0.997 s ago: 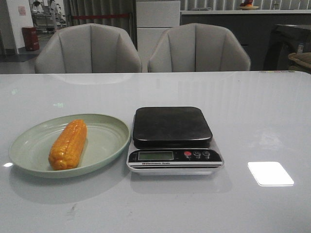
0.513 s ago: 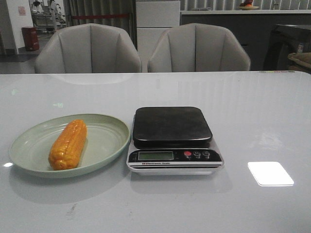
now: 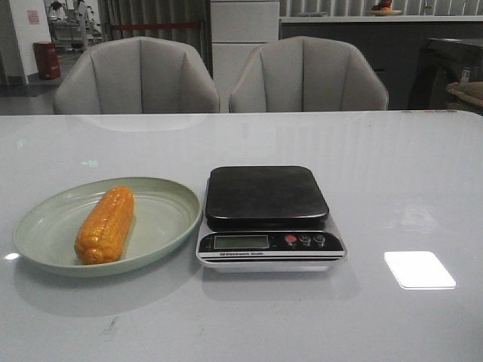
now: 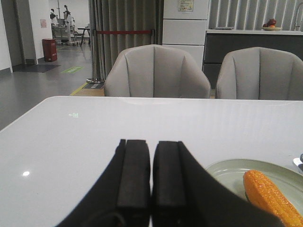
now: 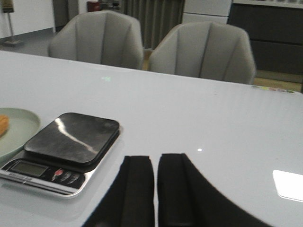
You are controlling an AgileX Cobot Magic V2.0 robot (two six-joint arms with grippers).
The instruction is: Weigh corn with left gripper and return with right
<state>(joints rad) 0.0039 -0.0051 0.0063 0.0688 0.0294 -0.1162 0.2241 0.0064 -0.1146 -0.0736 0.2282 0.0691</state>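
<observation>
The corn lies lengthwise in the pale green plate on the bench, its blunt end toward the robot, and the scale stands just beside the plate's right rim with its dark platform bare. That layout fits a cob waiting to be weighed as well as one already weighed and put back, so the pictures do not settle the stage. The left tool shows in its wrist view with its black pads pressed together and nothing between them, above the bench with the plate and cob off to one side; the right tool is likewise closed and empty, with the scale ahead of it. The risks are judged from the shapes. The cob is round and ridged, so a grip placed off its middle could let it roll or swing out of the pads. The plate is shallow and may slide on the glossy bench if a tool presses on its rim. The scale sits so near the plate that a low carry could knock it or touch its buttons. A cob laid near the platform's edge might roll off.
</observation>
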